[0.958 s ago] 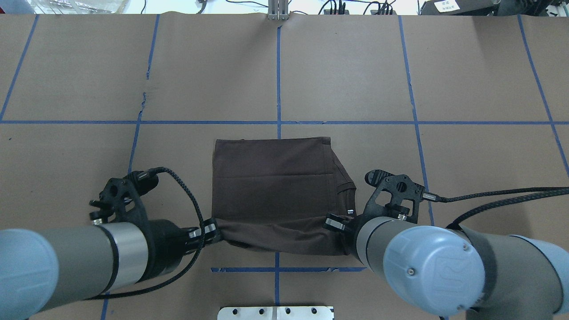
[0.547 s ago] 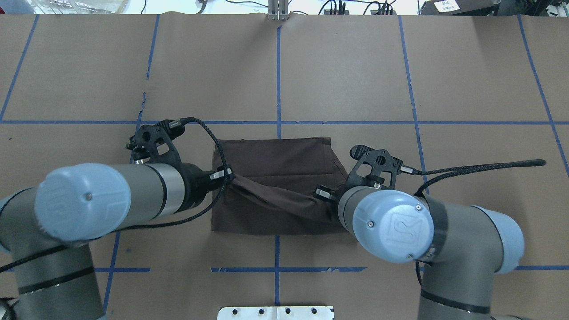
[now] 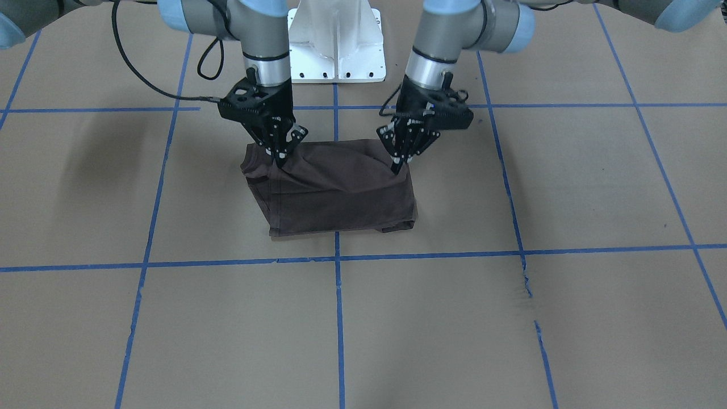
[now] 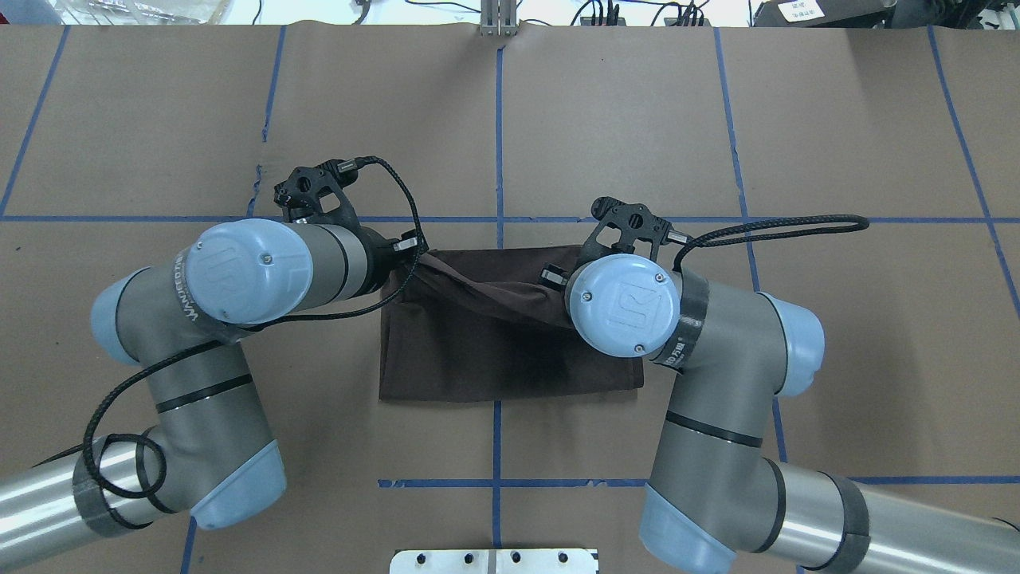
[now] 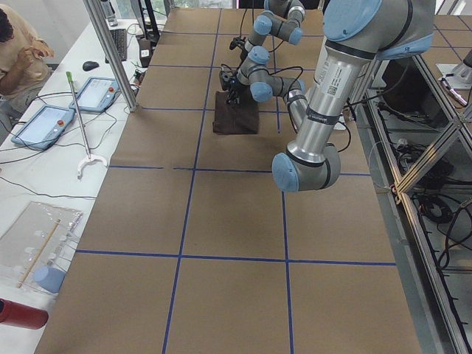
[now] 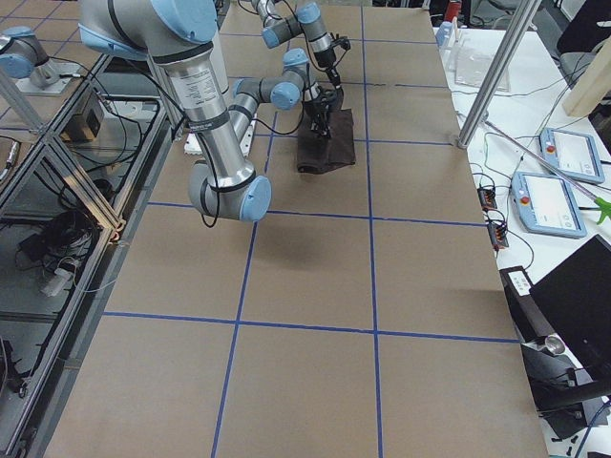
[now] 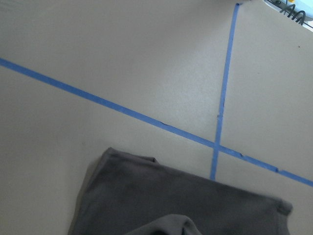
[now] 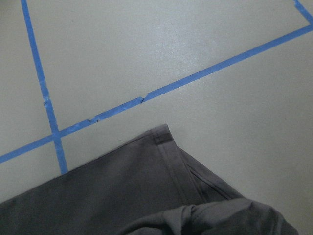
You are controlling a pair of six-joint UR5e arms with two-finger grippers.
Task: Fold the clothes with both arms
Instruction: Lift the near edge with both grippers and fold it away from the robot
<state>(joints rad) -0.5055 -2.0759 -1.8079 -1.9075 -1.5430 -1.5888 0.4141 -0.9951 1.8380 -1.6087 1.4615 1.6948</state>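
On matte paper [image 3: 454, 318], soft rectangular T-shirt [image 3: 335, 199] bunches, creased

right gripper [image 3: 281, 161]: overhead, hidden under its arm's blue cap [image 4: 623, 304]
T-shirt [image 4: 478, 359]: runs off the bottom edge in both wrist views
person [image 5: 16, 51]: mostly cut by the left side view's edge

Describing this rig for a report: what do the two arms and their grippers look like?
The left arm and right arm are grey and silver tubes with light blue joint caps, black bands and lettering. A black braided cable runs to each wrist. The left gripper and right gripper are black, with two slim fingers.
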